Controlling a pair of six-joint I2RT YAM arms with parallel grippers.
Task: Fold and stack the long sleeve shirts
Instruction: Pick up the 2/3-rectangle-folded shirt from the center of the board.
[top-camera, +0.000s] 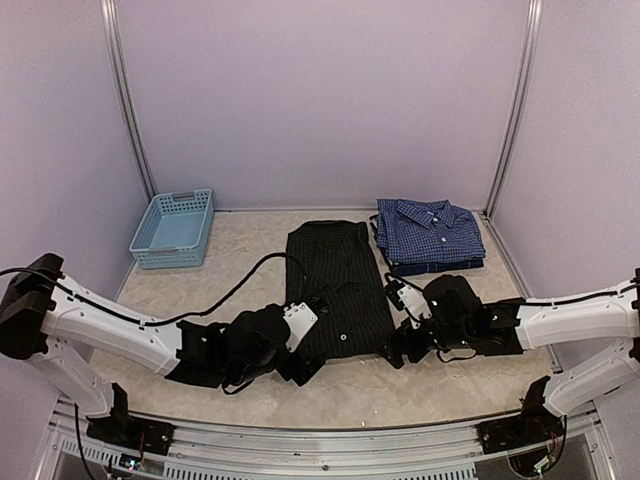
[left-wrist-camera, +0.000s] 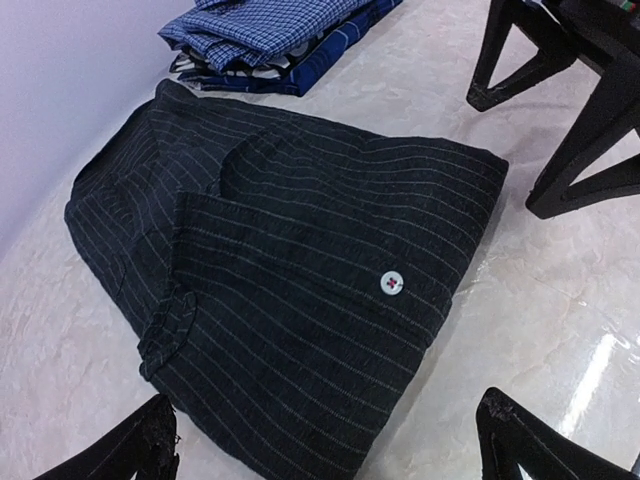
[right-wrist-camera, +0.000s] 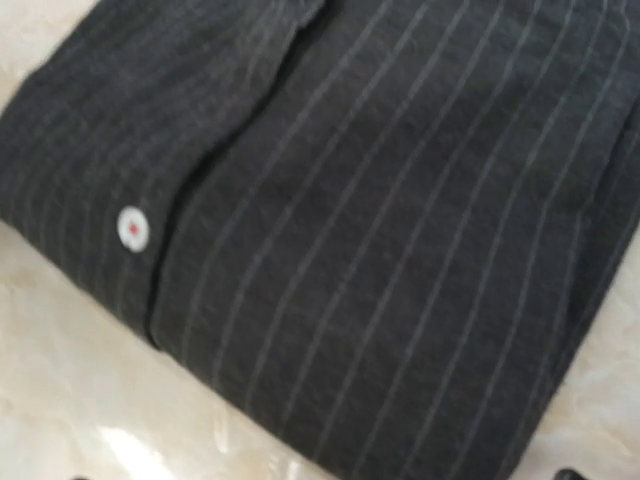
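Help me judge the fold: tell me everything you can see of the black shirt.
The black shirt is dark woven cloth with fine pale pinstripes, folded into a long flat rectangle on the table. A white button with a red centre shows near its near edge. Its far corner lies close to the blue shirt. The open left gripper and right gripper flank its near end; neither holds it.

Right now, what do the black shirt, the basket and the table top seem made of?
Black shirt: woven cloth, matte; soft folds, pale pinstripes. Basket: likely moulded plastic, light blue; slotted walls. Table top: hard, glossy, marbled, perhaps laminate or stone; it shows glare.
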